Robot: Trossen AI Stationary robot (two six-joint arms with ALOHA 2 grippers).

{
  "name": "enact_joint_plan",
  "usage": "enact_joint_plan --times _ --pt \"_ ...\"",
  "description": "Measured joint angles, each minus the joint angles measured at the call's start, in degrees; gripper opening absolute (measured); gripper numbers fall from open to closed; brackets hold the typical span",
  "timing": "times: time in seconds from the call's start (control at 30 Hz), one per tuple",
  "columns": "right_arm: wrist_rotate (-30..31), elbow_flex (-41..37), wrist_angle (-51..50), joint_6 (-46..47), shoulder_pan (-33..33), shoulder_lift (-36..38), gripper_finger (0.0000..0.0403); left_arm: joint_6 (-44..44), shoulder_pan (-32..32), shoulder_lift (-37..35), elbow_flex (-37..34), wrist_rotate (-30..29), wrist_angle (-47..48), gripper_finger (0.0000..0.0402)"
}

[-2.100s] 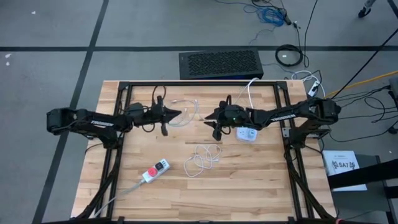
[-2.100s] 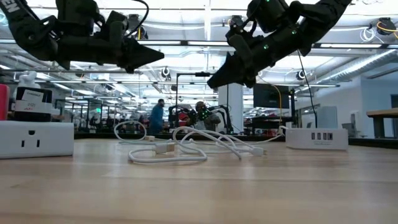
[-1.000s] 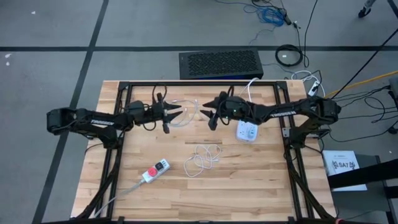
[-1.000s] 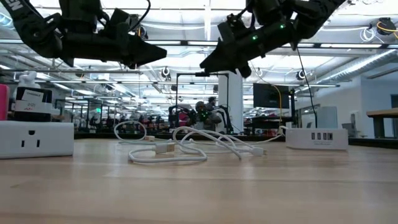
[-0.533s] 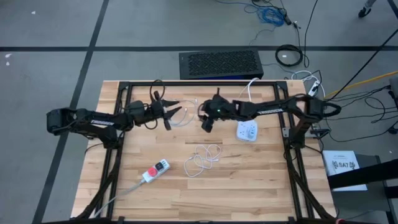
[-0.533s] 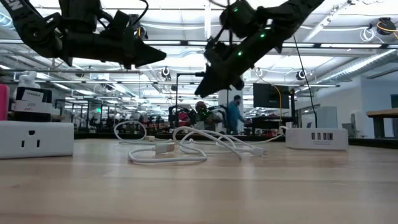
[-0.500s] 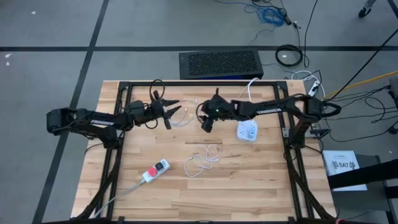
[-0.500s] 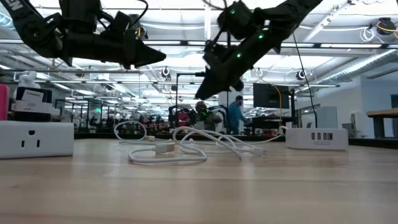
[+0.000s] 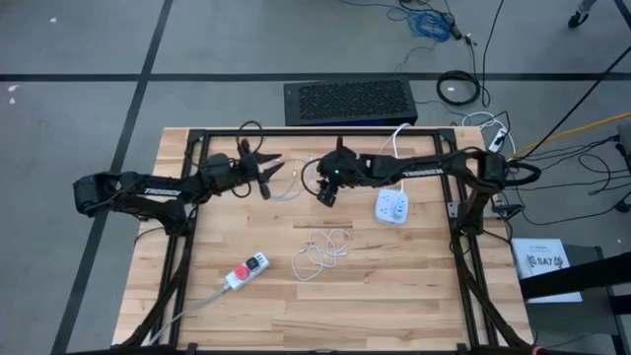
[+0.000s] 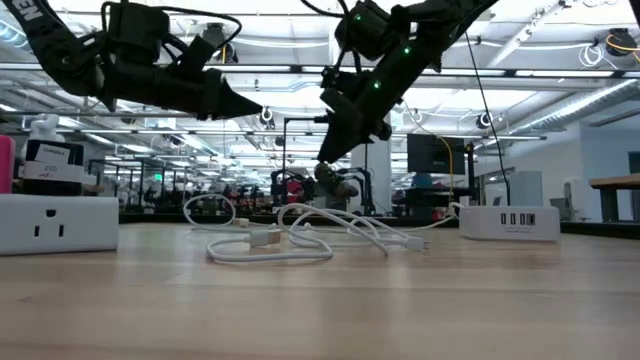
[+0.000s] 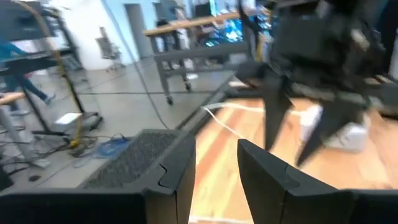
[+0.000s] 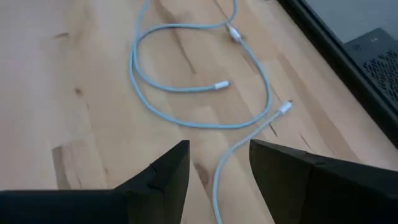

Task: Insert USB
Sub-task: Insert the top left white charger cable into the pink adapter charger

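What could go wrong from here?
1. The right pincer hangs open over a looped cable whose plug ends lie close together; it may pinch cord instead of a plug.
2. The left pincer sits close to the right one; the arms could collide.
3. A second cable could get mistaken for the target.

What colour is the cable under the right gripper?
Pale blue-white cable, lying loose on the wood below the open right gripper; clearest in the right wrist view.

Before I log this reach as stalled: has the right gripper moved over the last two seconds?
Yes. In the high view the right gripper has swung away from the white USB charger toward the table's far side, and now hangs near the left gripper.
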State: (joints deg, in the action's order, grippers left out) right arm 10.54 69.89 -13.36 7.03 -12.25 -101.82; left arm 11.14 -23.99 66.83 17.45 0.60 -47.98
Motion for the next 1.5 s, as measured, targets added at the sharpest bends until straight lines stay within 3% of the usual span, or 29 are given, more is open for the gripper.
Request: enact_joint_plan --times 0.27,0.57,1.27,1.5 --pt "-2.14 -0.04 -9.45 2.32 0.14 2.27 0.016 1.29 0.06 0.02 -0.03 0.85 5.78 0.0125" --pt "-1.65 -0.09 -11.69 2.82 2.31 -0.32 0.016 1.39 0.04 0.02 -0.04 0.62 4.79 0.0125" --pt "1.57 -0.09 -5.91 3.9 4.48 -0.91 0.0159 1.33 0.04 0.02 -0.04 0.39 4.81 0.0125" --pt "-2.6 -0.11 -0.63 0.0 5.27 -4.4 0.0159 1.34 0.06 0.02 -0.04 0.4 4.79 0.0125"
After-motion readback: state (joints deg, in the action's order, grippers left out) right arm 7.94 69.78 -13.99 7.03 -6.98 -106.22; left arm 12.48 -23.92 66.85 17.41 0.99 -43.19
